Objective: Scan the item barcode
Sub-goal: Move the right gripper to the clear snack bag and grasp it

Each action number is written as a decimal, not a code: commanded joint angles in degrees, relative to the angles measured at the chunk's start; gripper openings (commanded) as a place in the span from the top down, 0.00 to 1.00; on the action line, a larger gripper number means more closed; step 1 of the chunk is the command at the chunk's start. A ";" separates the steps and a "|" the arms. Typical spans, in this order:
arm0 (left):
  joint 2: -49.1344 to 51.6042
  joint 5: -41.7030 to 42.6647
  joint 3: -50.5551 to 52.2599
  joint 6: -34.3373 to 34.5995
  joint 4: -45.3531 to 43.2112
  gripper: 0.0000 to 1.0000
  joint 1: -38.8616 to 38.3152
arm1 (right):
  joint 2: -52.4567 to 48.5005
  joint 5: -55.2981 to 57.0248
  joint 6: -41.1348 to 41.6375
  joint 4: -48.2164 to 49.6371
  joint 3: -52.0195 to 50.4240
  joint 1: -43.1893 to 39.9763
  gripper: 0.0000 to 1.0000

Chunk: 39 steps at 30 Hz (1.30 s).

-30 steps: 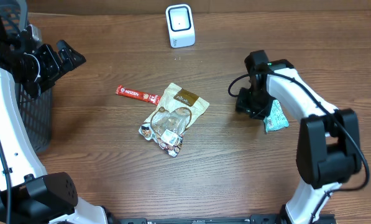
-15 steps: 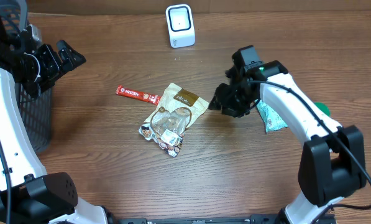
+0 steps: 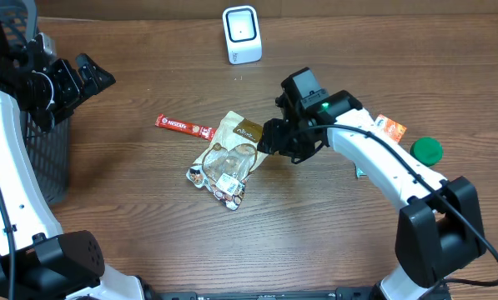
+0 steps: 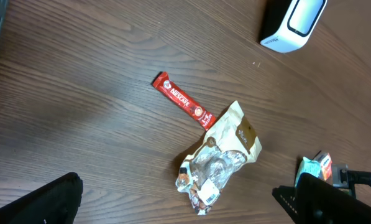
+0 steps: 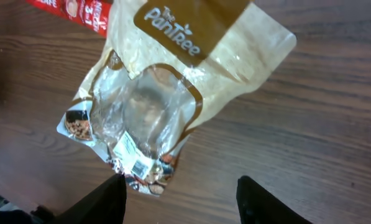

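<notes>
Over the wooden table (image 3: 148,242), seen from above, the right gripper (image 3: 271,138) hung at the brown upper corner of the snack pouch (image 3: 232,158). The pouch lay flat near the middle of the table. A red sachet stick (image 3: 184,127) lay just left of the pouch, and the white scanner (image 3: 242,34) stood well apart at the far side. An orange packet (image 3: 390,128) and a green lid (image 3: 426,149) lay beside the right arm. The left gripper (image 3: 94,73) was beside a black basket (image 3: 52,158), well away from the pouch.

From the left wrist, that gripper's fingers (image 4: 42,199) stood wide apart with nothing between them, and the pouch, stick and scanner lay on the table below.

From the right wrist, the two fingers (image 5: 107,199) stood apart and empty above the pouch. Its clear window and a small barcode label (image 5: 134,160) faced up.
</notes>
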State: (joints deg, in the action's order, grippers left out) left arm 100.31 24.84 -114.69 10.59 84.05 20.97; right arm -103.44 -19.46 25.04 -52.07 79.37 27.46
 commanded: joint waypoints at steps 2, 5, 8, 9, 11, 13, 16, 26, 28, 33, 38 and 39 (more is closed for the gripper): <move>0.09 0.02 0.11 0.37 -0.09 0.00 -0.37 | 1.57 2.47 0.26 2.29 -0.31 2.23 0.41; 0.07 0.02 0.11 0.35 -0.09 0.00 -0.37 | 1.40 3.65 0.24 3.45 -0.31 3.45 0.38; 0.07 0.02 0.11 0.37 -0.09 0.00 -0.37 | 1.07 7.19 0.24 4.33 -0.31 5.09 0.32; 0.07 0.02 0.11 0.37 -0.07 0.00 -0.37 | 0.83 8.70 0.24 4.61 -0.31 5.70 0.32; 0.07 0.02 0.11 0.35 -0.07 0.00 -0.37 | 0.37 10.78 0.24 5.73 -0.50 6.95 0.31; 0.07 0.02 0.11 0.35 -0.09 0.00 -0.37 | 0.13 11.10 0.24 7.54 -1.18 7.69 0.31; 0.07 0.02 0.11 0.37 -0.07 0.00 -0.37 | 0.11 11.13 0.24 11.26 -3.06 8.50 0.31; 0.07 0.02 0.11 0.37 -0.09 0.00 -0.37 | -0.11 11.15 0.17 20.76 -8.83 8.55 0.24; 0.07 0.02 0.11 0.37 -0.09 0.00 -0.37 | -0.24 12.63 0.17 23.47 -9.75 8.52 0.24; 0.07 0.02 0.11 0.37 -0.07 0.00 -0.37 | -0.31 19.34 0.15 29.75 -12.17 8.52 0.24; 0.07 0.02 0.11 0.37 -0.07 0.00 -0.37 | -0.33 20.70 -0.04 37.05 -15.06 8.55 0.21; 0.07 0.02 0.11 0.35 -0.07 0.00 -0.37 | -0.33 20.72 -0.04 38.23 -15.67 8.55 0.21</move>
State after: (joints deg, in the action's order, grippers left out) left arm 100.31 24.84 -114.69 10.59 84.05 20.97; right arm -103.53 -1.02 25.28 -15.68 65.47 35.99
